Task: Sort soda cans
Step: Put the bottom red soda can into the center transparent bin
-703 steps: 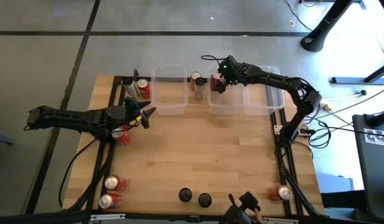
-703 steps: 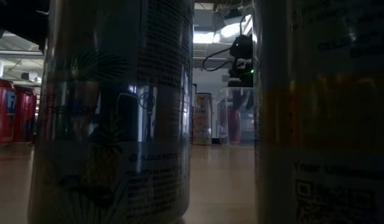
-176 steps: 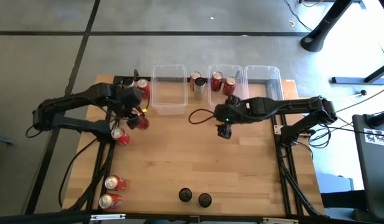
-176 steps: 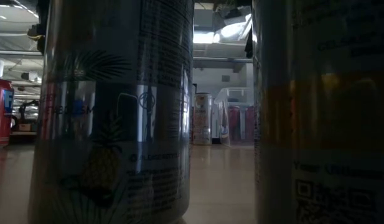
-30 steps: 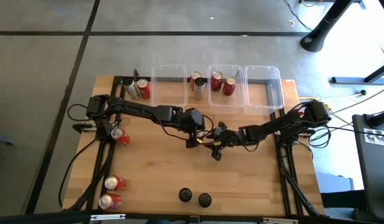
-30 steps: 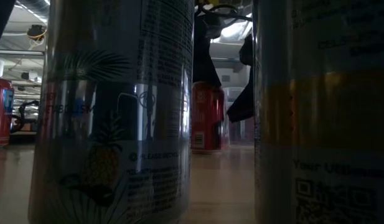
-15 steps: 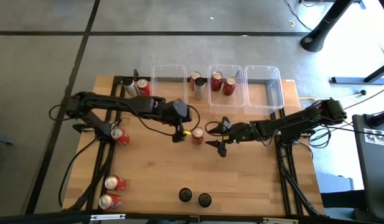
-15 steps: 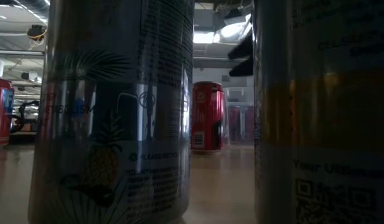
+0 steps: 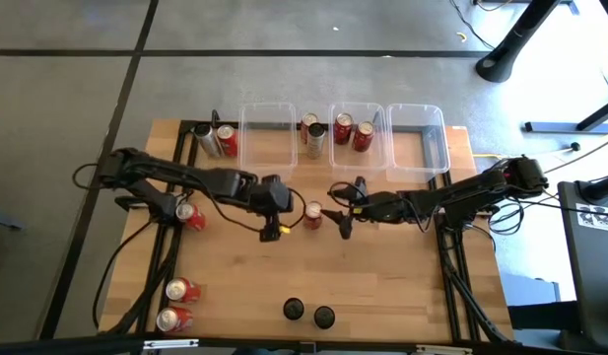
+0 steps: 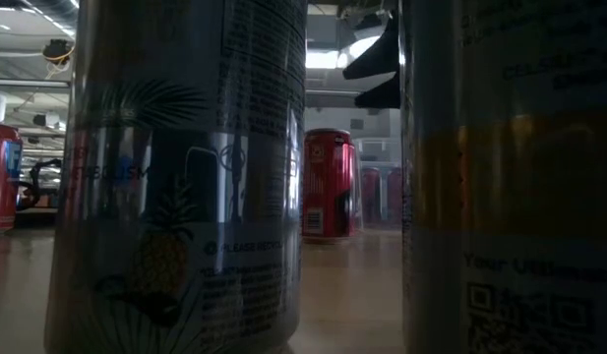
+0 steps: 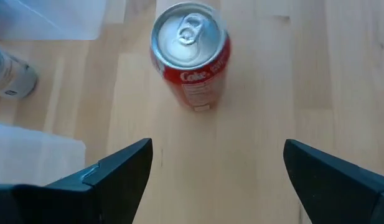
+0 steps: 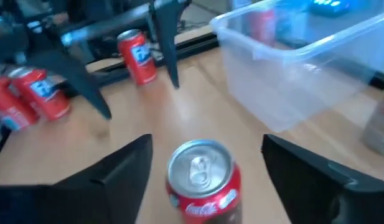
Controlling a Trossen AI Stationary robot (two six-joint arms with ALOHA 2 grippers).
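Right pincer [image 9: 341,217] and left pincer [image 9: 271,229], both spread open, flank 1 upright red can [image 9: 312,213].

Bare table [image 9: 382,276] around 1 red can [image 9: 312,214], both tools flanking it

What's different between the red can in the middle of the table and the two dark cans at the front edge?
The middle red can has a red body; the two dark cans are black. The red can sits between the left gripper and right gripper, both open; the dark cans have no gripper near. All stand upright, only the red one with a silver top.
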